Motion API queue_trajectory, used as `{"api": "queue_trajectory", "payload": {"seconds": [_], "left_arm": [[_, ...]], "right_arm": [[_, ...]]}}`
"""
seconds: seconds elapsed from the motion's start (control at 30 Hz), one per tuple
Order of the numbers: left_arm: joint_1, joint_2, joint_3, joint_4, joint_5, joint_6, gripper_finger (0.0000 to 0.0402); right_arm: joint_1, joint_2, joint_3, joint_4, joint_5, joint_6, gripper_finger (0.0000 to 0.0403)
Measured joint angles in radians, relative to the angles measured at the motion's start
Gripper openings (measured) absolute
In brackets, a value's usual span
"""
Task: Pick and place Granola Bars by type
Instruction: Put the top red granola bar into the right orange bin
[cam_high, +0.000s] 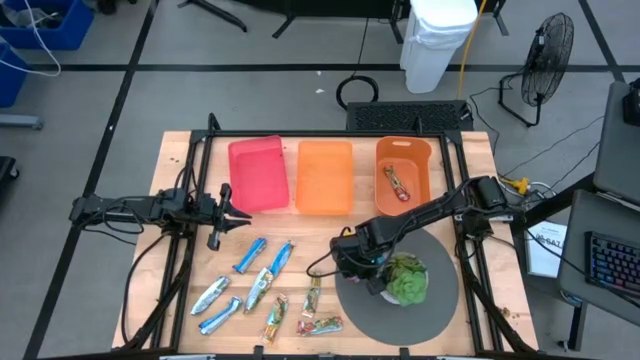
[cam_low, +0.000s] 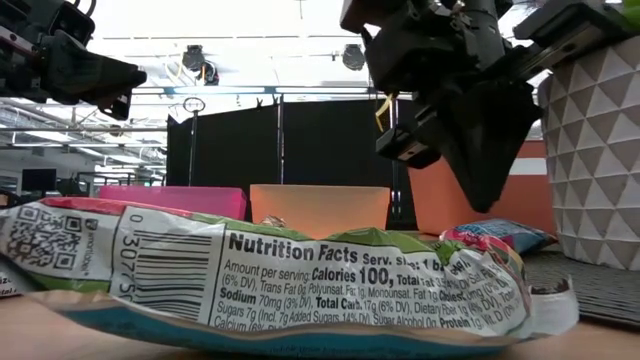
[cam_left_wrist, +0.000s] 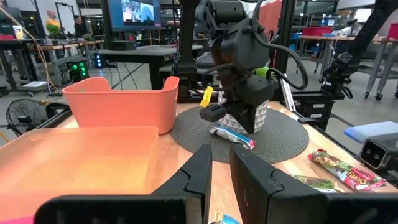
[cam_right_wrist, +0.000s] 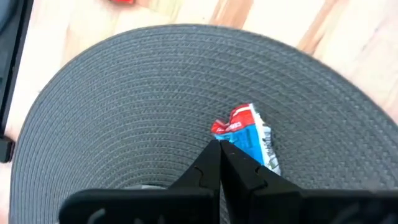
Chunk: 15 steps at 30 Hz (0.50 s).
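The right end effector is seen with its fingers pressed together and empty, held just above a blue and red granola bar lying on the round grey mat beside the potted plant. The left end effector is held slightly parted and empty near the pink bin. More granola bars are scattered on the bench, and one is found in the orange bin

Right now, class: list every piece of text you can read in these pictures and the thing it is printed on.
"Nutrition Facts", on the green wrapper lying nearest in the low view.
"Calories 100", same wrapper.
"Sodium 70mg (3% DV)", same wrapper.
"Total Carb.", same wrapper.
Barcode digits "0 307", same wrapper; the rest is cut off.
Print on the red-blue bar on the mat: too blurred to read.
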<state>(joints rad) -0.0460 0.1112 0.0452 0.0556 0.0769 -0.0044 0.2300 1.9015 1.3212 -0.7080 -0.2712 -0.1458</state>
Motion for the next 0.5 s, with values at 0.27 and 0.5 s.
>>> {"api": "queue_trajectory", "payload": {"seconds": [0.27,0.5], "left_arm": [[0.000,0.000,0.000,0.000,0.000,0.000,0.0063],[0.000,0.000,0.000,0.000,0.000,0.000,0.0063]], "right_arm": [[0.001,0.002,-0.002,-0.033,-0.020,0.001,0.0000],[0.002,-0.050,-0.006,-0.022,0.019,-0.012,0.0000]]}}
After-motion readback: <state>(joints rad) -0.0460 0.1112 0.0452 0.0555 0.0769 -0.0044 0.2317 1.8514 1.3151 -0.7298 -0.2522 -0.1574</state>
